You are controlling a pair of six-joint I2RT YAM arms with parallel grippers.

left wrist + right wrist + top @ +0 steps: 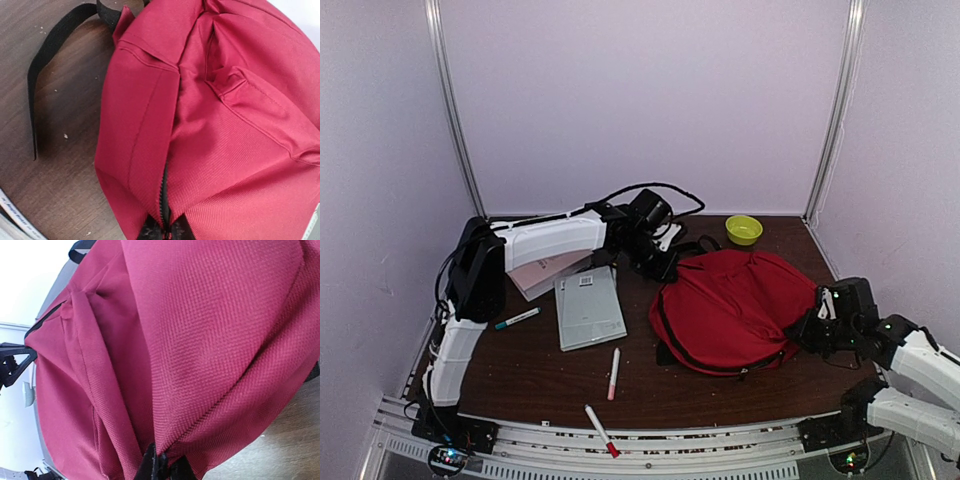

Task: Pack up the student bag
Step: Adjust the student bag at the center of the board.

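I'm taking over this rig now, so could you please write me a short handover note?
Left gripper: shut on the bag at its far-left edge, by the zipper.
Right gripper: shut on its right edge.
Bag lies right of centre; no opening shows.
Done: nothing visibly packed.
To do: notebook, teal marker and two red-tipped markers lie on the table, left of the bag.

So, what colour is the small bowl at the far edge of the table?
The bowl is plain yellow-green; the top external view shows it best.
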